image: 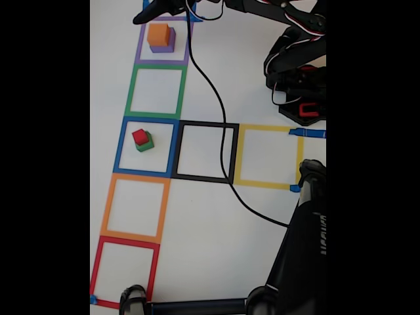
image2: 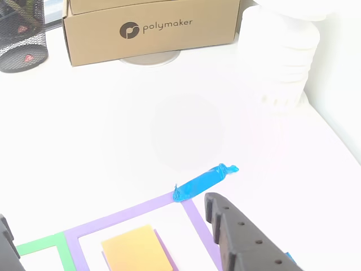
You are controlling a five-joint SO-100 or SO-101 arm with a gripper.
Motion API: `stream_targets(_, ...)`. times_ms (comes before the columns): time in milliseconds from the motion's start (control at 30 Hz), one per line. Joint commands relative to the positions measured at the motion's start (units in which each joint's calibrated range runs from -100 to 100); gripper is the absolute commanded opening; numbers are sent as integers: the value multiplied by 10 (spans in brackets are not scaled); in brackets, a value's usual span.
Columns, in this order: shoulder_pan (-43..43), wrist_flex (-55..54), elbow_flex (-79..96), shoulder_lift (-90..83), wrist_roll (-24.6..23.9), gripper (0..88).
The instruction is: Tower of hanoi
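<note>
On the white desk (image: 262, 72) a run of taped square outlines serves as compartments. In the fixed view, the purple outline (image: 140, 52) at the top holds the orange cube (image: 158, 33) stacked on the purple cube (image: 168, 44), the purple one showing only at its right and lower edges. The green outline (image: 156, 91) below it is bare inside. The blue outline (image: 146, 146) holds the red cube (image: 140, 136) sitting on the green cube (image: 146, 144) (both tilted a little against the tape lines). The black outline (image: 205, 151), yellow outline (image: 268, 156), orange outline (image: 134, 207) and red outline (image: 125, 272) each enclose bare desk.

The gripper (image: 146, 16) hangs at the top edge, just above the orange cube and apart from it; how wide the fingers stand I cannot tell. In the other view a dark finger (image2: 242, 237) sits right of the orange cube (image2: 135, 248), beside a crumpled blue tape scrap (image2: 204, 182). Behind stands a cardboard box (image2: 152, 28).
</note>
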Motion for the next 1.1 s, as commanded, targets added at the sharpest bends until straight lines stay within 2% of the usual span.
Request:
stream_targets(0, 16, -164, 27, 65, 0, 443)
stream_targets(133, 30, -279, 55, 136, 0, 446)
stream_targets(500, 19, -483, 141, 248, 0, 447)
stream_targets(800, 29, -598, 151, 349, 0, 446)
stream_targets(1067, 21, -650, 125, 430, 0, 440)
